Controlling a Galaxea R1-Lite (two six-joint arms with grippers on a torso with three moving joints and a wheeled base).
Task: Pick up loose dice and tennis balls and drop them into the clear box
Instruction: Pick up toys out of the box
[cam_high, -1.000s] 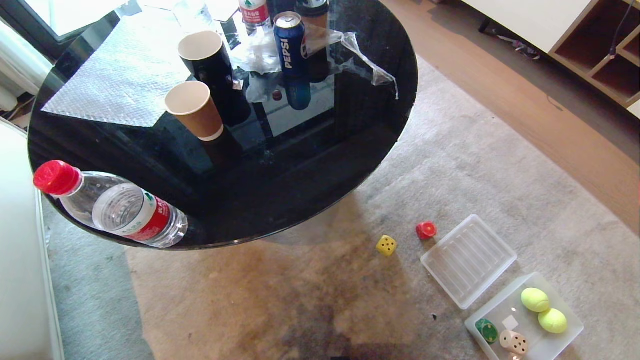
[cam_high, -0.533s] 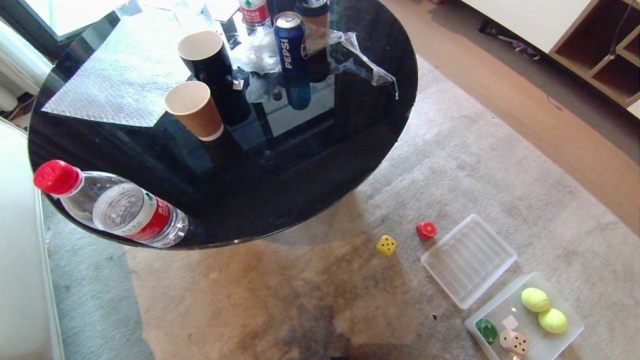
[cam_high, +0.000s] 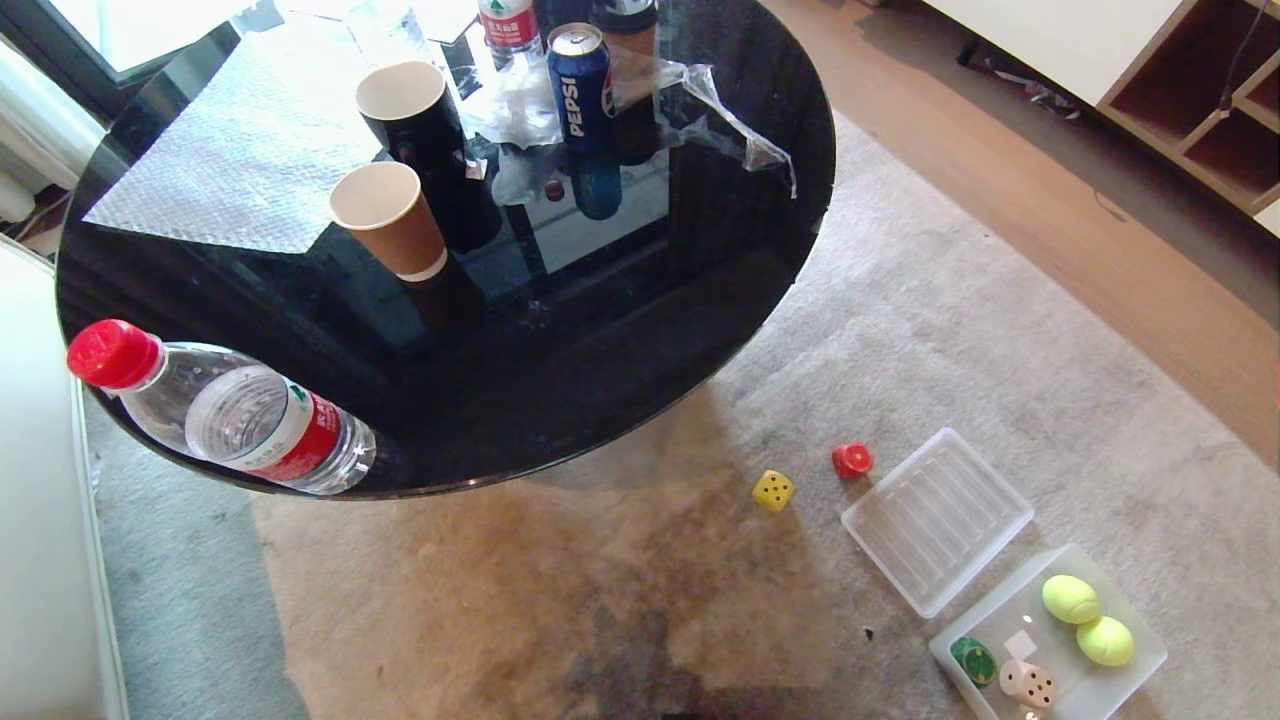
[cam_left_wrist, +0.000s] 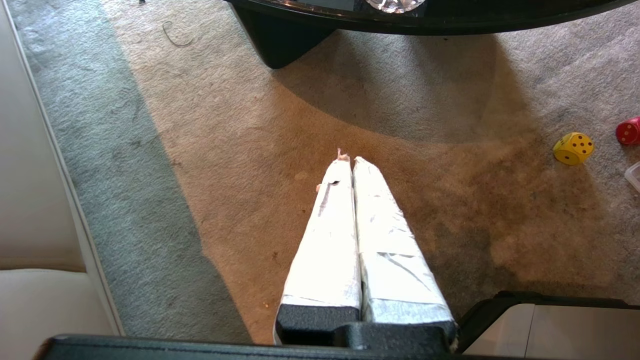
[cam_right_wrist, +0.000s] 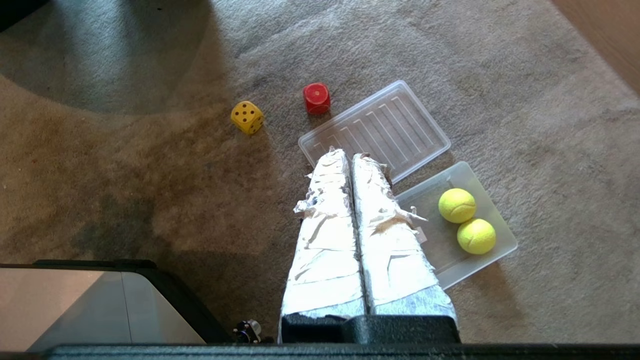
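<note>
The clear box (cam_high: 1135, 685) lies on the carpet (cam_high: 950, 330) and holds both tennis balls (cam_high: 1070, 599) – only the head view also shows the green die (cam_high: 972, 660) and beige die (cam_high: 1027, 685) inside it. The ribbed lid (cam_high: 937, 519) lies just beside the box; beyond the lid sit the red die (cam_high: 852, 460) and yellow die (cam_high: 772, 491). The wrist views alone show the arms – the left gripper (cam_left_wrist: 348, 161) and right gripper (cam_right_wrist: 345, 155) have their jaws closed, empty.

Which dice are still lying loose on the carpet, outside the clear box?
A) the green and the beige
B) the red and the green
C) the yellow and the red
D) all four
C: the yellow die and red die sit on the carpet beyond the ribbed lid; the green die and beige die lie in the clear box.
</note>
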